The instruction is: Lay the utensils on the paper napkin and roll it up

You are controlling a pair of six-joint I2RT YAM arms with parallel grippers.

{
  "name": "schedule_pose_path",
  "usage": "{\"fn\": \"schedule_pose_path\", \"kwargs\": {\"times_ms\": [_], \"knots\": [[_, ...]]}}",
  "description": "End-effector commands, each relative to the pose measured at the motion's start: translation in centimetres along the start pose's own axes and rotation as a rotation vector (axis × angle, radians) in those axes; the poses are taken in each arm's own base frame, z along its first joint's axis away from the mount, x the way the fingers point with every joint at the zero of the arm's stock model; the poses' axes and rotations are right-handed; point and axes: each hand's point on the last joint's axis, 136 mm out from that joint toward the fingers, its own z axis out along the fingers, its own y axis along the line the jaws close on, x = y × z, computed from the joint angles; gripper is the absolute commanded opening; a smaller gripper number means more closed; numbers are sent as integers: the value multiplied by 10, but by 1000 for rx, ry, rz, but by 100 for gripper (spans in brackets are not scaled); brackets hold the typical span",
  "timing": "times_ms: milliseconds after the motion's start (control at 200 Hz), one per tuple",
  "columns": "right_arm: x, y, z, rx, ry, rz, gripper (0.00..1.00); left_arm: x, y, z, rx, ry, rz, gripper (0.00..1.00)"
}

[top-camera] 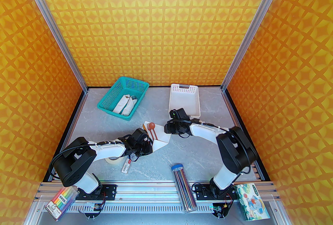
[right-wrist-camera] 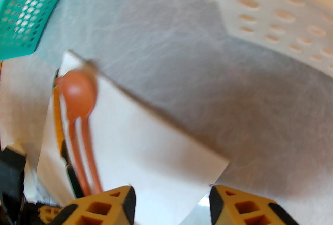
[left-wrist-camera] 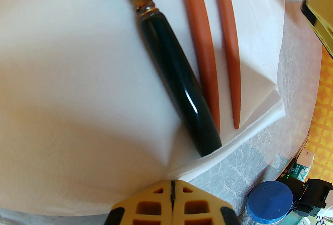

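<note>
The white paper napkin (top-camera: 161,140) lies mid-table with the utensils on it. In the left wrist view the dark-handled knife (left-wrist-camera: 177,75) lies beside two slim reddish-brown handles, those of the spoon (left-wrist-camera: 201,37) and the fork (left-wrist-camera: 229,37). My left gripper (left-wrist-camera: 171,192) is shut on the paper napkin's (left-wrist-camera: 65,75) near edge, and that flap is lifted over the knife's side. In the right wrist view the spoon's round bowl (right-wrist-camera: 78,94) rests near the napkin's (right-wrist-camera: 145,146) far corner. My right gripper (right-wrist-camera: 171,205) is open, with the napkin's other edge in the gap.
A teal basket (top-camera: 123,98) holding a white bundle stands at the back left, a white slotted tray (top-camera: 184,100) at the back right. A tape roll (top-camera: 111,160), a pencil tube (top-camera: 183,187), a marker pack (top-camera: 61,202) and a tissue pack (top-camera: 251,200) lie near the front.
</note>
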Motion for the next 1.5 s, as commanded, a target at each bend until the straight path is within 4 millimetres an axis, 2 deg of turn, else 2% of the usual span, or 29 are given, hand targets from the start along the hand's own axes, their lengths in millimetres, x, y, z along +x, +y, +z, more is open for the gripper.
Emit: {"fn": "schedule_pose_path", "kwargs": {"times_ms": [0, 230, 395, 750, 1010, 1150, 1270, 1495], "knots": [[17, 21, -13, -113, 24, 0, 43, 4, 19, 3, -82, 19, -34, 0], [57, 53, -14, -245, 120, 3, 29, 4, 20, 3, -83, 18, -37, 0], [73, 72, -4, -287, 158, -8, 23, 3, 18, 3, -78, 16, -36, 0], [72, 68, 18, -250, 164, 14, 18, -5, 3, -5, -37, -14, -7, 4], [71, 64, 22, -222, 161, 9, 18, -16, -10, -24, 2, -56, 17, 18], [72, 62, 23, -215, 166, 10, 18, -31, -18, -42, 43, -112, 29, 16], [71, 63, 23, -216, 166, 7, 18, -46, -31, -54, 114, -156, 38, 10], [72, 62, 23, -210, 170, 7, 18, -58, -61, -48, 257, -130, 62, 3]]}}
